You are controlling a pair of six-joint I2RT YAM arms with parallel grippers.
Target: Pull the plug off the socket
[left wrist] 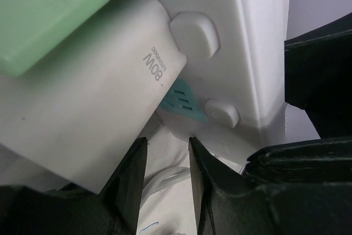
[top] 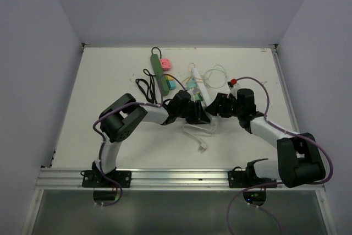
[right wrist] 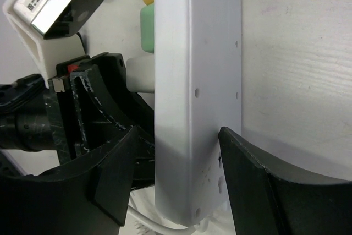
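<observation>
Looking through the left wrist view, you find your left gripper (left wrist: pixel 165 149) at bottom centre, its fingers a narrow gap apart with nothing clearly between them. The white 80W plug (left wrist: pixel 82 119) fills the left, tilted against the white power strip (left wrist: pixel 247 53) at upper right. Your right gripper (right wrist: pixel 177 133) is astride that strip's end.

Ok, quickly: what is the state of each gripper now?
Left gripper: slightly open, empty.
Right gripper: astride the strip; clamping cannot be told.
</observation>
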